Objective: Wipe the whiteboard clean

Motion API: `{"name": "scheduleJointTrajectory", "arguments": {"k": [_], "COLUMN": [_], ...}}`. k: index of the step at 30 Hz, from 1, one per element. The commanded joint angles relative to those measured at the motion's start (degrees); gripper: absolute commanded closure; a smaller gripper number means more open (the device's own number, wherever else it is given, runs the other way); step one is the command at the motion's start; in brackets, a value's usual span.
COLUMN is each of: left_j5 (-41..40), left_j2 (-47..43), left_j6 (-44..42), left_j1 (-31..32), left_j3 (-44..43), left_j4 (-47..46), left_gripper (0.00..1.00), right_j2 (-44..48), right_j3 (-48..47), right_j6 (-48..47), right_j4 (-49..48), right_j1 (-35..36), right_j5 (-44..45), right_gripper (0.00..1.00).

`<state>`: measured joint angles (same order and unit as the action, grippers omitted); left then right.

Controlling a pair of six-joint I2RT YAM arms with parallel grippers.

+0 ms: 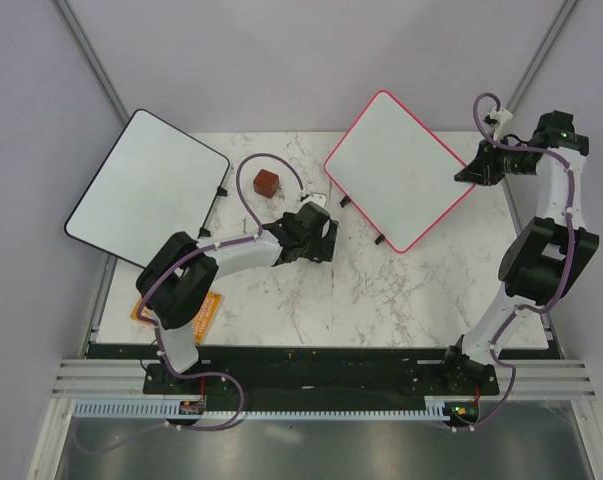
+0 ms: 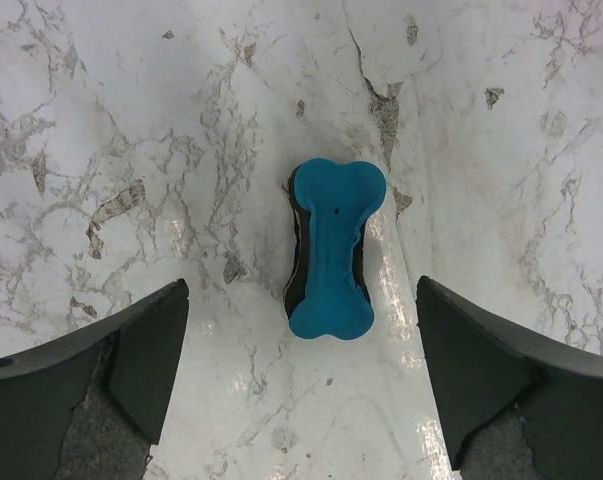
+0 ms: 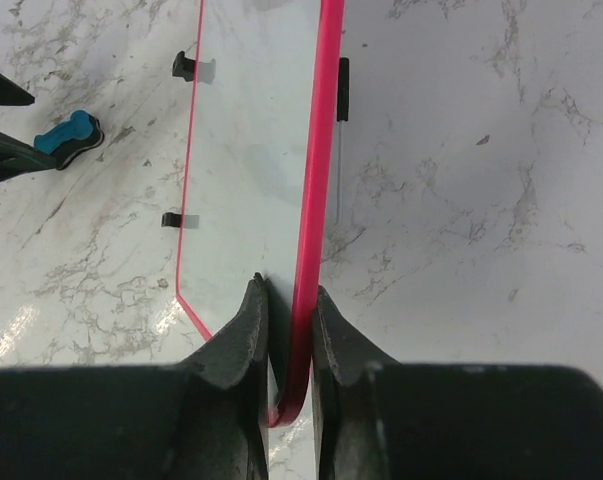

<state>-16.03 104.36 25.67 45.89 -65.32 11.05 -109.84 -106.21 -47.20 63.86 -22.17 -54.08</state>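
The whiteboard, white with a thin pink frame, sits turned like a diamond at the back right of the marble table. No writing shows on its face. My right gripper is at its right corner. In the right wrist view the board is seen at a slant, and the right gripper is shut on its pink frame, with a thin gap at the left finger. My left gripper hangs wide open over a blue bone-shaped eraser lying on the table, touching neither finger. The eraser also shows far left.
A larger black-framed white board overhangs the table's back left. A reddish-brown block stands between the two boards. An orange flat object lies under the left arm. The pink board's black feet stick out underneath.
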Motion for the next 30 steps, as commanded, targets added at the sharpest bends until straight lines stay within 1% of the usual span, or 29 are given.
{"name": "scheduleJointTrajectory", "arguments": {"k": [1,4,7,12,17,22,28,30], "left_j5": [-0.8,-0.4,-0.3,-0.5,-0.2,-0.1,-0.7,-0.8], "left_j2": [1.0,1.8,1.9,1.5,2.4,2.8,2.3,2.2], "left_j6": [-1.6,-2.1,-2.2,-2.8,-4.0,-4.3,-4.9,-4.8], "left_j1": [0.4,0.4,0.5,0.5,0.5,0.5,0.5,0.6], "left_j3": [-3.2,-4.7,-5.2,-5.0,-6.6,-7.3,-6.5,-6.1], "left_j4": [-0.1,-0.1,-0.1,-0.1,-0.2,-0.2,-0.2,-0.2], "left_gripper": [0.02,0.02,0.02,0.01,0.01,0.01,0.01,0.01], "right_j2": [-5.6,-6.3,-7.3,-8.8,-9.1,-10.2,-11.0,-11.3], "right_j3": [3.6,2.2,0.6,-1.2,-2.9,-5.1,-7.3,-8.0], "right_j6": [-6.7,-6.3,-6.6,-6.7,-6.2,-4.8,-2.8,-1.9], "right_j4": [17.2,17.5,19.2,19.6,19.6,19.6,19.4,18.9], "right_j1": [4.3,4.5,4.9,4.9,4.9,4.9,4.9,4.9], "right_j5": [12.5,13.0,14.1,14.8,14.3,13.7,11.7,11.4], "right_gripper": [0.81,0.78,0.74,0.71,0.67,0.55,0.52,0.47]}}
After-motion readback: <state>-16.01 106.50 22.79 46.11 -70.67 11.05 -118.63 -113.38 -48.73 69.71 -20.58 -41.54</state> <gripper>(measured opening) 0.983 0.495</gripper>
